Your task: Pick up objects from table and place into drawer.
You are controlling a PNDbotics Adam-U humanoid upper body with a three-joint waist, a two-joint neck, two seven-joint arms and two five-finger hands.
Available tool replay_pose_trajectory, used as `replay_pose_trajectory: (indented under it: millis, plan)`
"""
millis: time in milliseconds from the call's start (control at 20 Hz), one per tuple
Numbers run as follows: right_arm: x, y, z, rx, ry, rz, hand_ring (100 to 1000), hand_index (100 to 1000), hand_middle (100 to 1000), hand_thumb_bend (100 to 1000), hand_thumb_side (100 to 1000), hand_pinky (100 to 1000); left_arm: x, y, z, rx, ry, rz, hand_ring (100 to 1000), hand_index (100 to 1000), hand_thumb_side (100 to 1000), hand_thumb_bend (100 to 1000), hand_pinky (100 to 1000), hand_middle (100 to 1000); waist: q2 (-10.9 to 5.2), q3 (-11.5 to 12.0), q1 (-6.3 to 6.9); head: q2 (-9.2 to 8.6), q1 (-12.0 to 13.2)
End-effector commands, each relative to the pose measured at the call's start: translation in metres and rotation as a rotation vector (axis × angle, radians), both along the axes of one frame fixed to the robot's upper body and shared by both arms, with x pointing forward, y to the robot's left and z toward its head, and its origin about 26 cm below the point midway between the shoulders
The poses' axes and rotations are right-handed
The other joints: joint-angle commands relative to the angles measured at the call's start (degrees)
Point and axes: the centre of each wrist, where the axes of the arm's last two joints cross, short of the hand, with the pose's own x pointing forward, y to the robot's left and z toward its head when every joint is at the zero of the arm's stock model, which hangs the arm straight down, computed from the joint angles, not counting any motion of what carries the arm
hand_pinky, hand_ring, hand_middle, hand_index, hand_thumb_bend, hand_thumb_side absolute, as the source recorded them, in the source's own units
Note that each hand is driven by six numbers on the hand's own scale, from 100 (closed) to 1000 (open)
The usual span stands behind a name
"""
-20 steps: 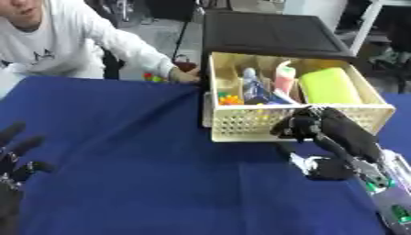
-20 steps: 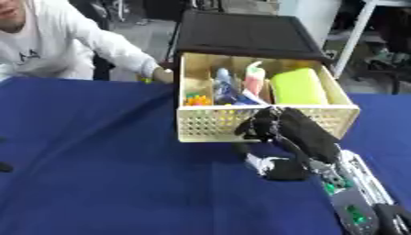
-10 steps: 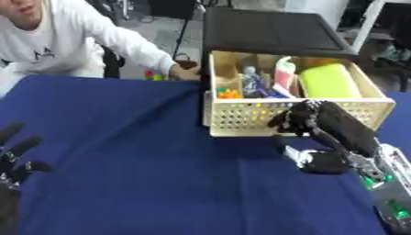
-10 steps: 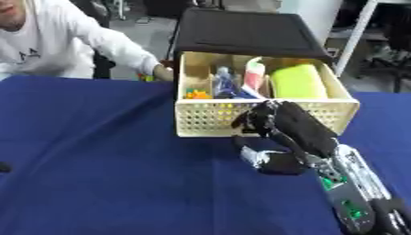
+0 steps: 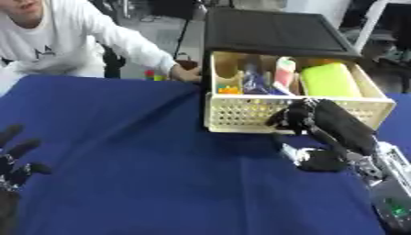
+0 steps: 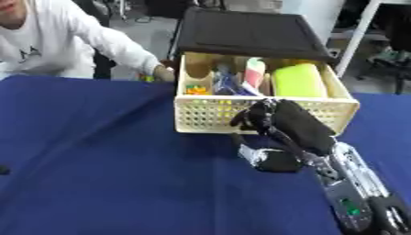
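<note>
The robot's right hand (image 5: 321, 126) is sitting in the middle right of the picture, coming in from the lower right corner. Its fingers (image 5: 291, 117) are curling down, and the tips are sitting right at the front wall of the drawer (image 5: 241, 112). It is not holding anything that can be seen. Its thumb (image 5: 309, 158) is lying lower, just over the blue table (image 5: 128, 151).

The drawer is a cream-coloured basket with lots of small holes in its front. It is standing pulled out, in the upper middle of the picture, and its black cabinet top (image 5: 273, 32) is showing behind it at the top. Things are lying inside the drawer. A big yellow-green thing (image 5: 327, 80) is filling the right part. A tall thing with red and white on it (image 5: 284, 75) is standing in the middle. A blue thing (image 5: 255, 82) is lying beside it on the left. Something small and orange (image 5: 229, 90) is sitting in the left part.

A person in a white top is leaning in at the upper left of the picture. The person's hand (image 5: 186, 73) is touching the left side of the black cabinet.

The robot's left hand (image 5: 14, 165) is resting in the lower left corner. Its fingers are spread out and pointing up, and it is holding nothing.
</note>
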Motion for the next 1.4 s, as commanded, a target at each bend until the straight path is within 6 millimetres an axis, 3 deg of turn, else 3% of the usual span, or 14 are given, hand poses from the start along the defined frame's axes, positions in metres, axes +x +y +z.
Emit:
replay_pose_trajectory:
  millis: [50, 950, 1000, 1050, 1400]
  plan:
    - [0.001, -0.002, 0.013, -0.027, -0.042, -0.006, 254, 673, 312, 196, 1000, 205, 0.001, -0.001, 0.007, 0.007, -0.024, -0.001, 798, 816, 1000, 108, 537, 860, -0.42, 0.19, 0.02, -1.12, -0.17]
    - [0.009, -0.018, 0.027, -0.018, -0.087, -0.100, 273, 667, 309, 185, 1000, 206, 0.004, -0.007, 0.010, 0.014, -0.045, 0.001, 797, 815, 1000, 102, 537, 861, 2.15, 0.46, 0.39, -4.17, -0.79]
    - [0.009, -0.018, 0.028, -0.020, -0.090, -0.099, 273, 665, 307, 284, 1000, 205, 0.004, -0.007, 0.010, 0.015, -0.047, 0.001, 796, 815, 1000, 102, 537, 861, 2.33, 0.50, 0.44, -4.34, -0.80]
    - [0.010, -0.019, 0.029, -0.023, -0.093, -0.098, 273, 663, 305, 311, 1000, 205, 0.005, -0.008, 0.010, 0.016, -0.049, 0.001, 796, 815, 1000, 102, 537, 861, 2.49, 0.55, 0.50, -4.48, -0.84]
    - [0.013, -0.025, 0.035, -0.041, -0.100, -0.101, 273, 657, 302, 372, 1000, 204, 0.005, -0.011, 0.009, 0.019, -0.059, -0.002, 796, 817, 1000, 100, 537, 862, 3.35, 0.90, 1.07, -5.36, -0.96]
